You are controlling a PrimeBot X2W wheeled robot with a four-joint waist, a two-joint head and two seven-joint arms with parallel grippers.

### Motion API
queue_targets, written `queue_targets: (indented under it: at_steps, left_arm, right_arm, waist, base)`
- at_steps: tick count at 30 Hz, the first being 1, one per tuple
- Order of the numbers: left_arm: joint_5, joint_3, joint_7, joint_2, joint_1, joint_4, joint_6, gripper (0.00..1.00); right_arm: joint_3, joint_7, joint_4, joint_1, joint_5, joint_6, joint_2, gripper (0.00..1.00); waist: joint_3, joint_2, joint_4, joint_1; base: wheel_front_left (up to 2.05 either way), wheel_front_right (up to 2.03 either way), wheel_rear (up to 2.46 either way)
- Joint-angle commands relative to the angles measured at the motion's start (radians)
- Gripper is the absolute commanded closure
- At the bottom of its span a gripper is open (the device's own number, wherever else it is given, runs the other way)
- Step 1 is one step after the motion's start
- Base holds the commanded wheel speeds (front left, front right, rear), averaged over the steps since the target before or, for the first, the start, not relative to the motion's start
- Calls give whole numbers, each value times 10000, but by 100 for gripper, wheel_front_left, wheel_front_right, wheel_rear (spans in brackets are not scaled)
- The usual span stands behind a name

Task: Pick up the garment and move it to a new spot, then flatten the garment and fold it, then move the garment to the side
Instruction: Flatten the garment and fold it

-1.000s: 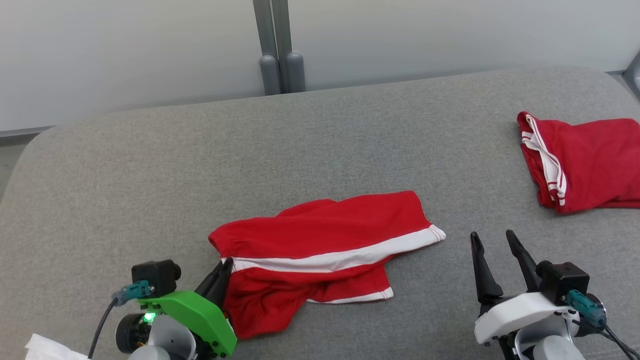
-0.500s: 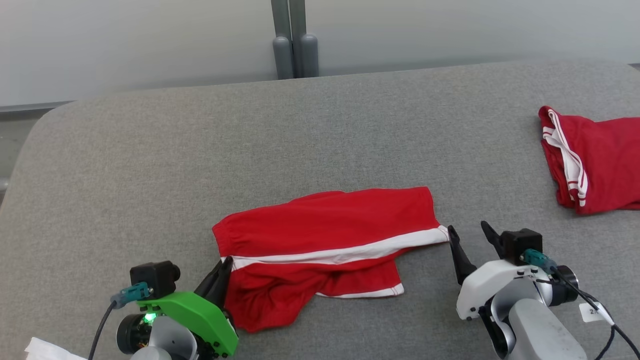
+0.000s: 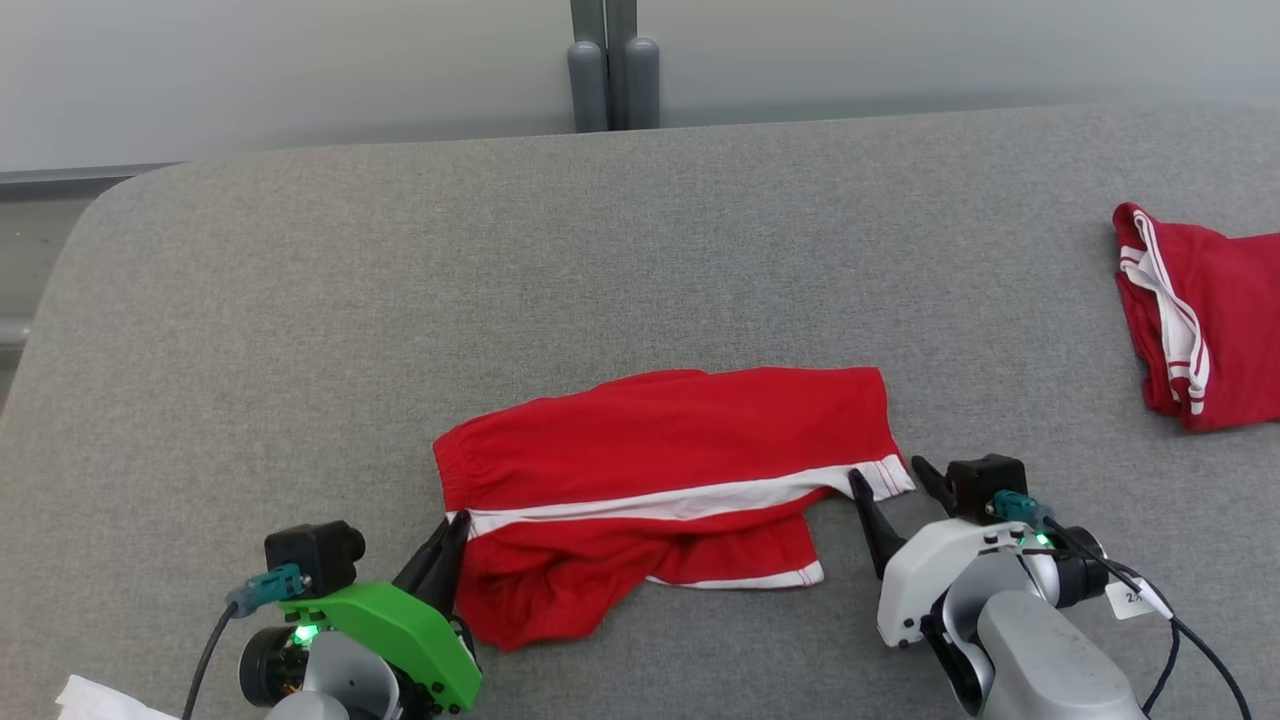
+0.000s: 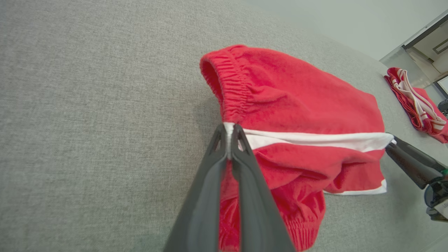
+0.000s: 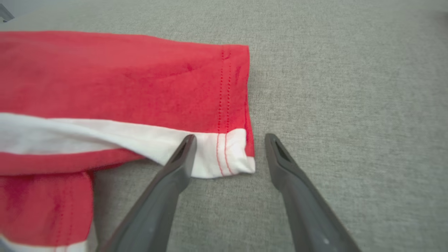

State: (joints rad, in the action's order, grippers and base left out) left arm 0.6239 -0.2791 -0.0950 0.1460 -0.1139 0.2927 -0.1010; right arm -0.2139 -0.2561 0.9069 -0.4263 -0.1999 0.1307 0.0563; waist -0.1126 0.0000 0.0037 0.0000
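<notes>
left gripper [image 4: 229, 131]: Your left gripper is squeezed shut on the shorts [image 3: 660, 450]. It pinches the end of the white stripe [image 4: 315, 138], right by the stretchy waist.
right gripper [image 5: 231, 138]: Your right gripper is wide open and holds nothing. The white corner of the leg hem sits between its two fingers. One finger lies over the stripe and the other is over bare gray cloth just beside the hem. You cannot tell if a finger touches the shorts.
shorts: The red shorts lie on the gray cushion [image 3: 400, 300], spread from one gripper to the other. The waist end is at your left gripper's tips and the leg end is at your right gripper's tips. The top part, past the fingertips, lies mostly flat. The lower part is bunched up just beside your left gripper's fingers.
white stripe: It runs from your left gripper's tips across to your right gripper's tips.
other red clothes [image 3: 1200, 320]: A second red piece with white stripes lies past your right gripper, off to its right side, well apart from the shorts.
</notes>
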Motion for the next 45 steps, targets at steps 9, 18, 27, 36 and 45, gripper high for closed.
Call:
queue_targets:
  at_steps: [9, 18, 27, 36, 45]
  left_arm:
    - [120, 36, 110, 138, 23, 15, 80, 100]
    - [164, -18, 87, 184, 104, -9, 122, 100]
    - [165, 57, 412, 225, 154, -151, 141, 100]
    - [313, 89, 1322, 115, 149, -923, -43, 100]
    - [489, 80, 2052, -37, 189, -2962, -145, 100]
  right_arm:
    - [-647, -91, -70, 96, 11, -1, 57, 0]
    - [-769, -96, 13, 215, -94, -1, 28, 75]
    - [-340, -91, -925, 360, -341, -2, 144, 100]
    - [214, -92, -3648, 1068, -702, -2, 689, 100]
    - [1028, 467, -7690, 2080, -1136, -2, 1131, 100]
  waist:
    - [6, 0, -134, 0]
    - [74, 0, -109, 0]
    - [246, 0, -129, 0]
    - [688, 0, -375, 0]
    - [1178, 0, -736, 0]
  base:
    - [0, 0, 0]
    - [0, 0, 0]
    - [0, 0, 0]
    - [0, 0, 0]
    - [0, 0, 0]
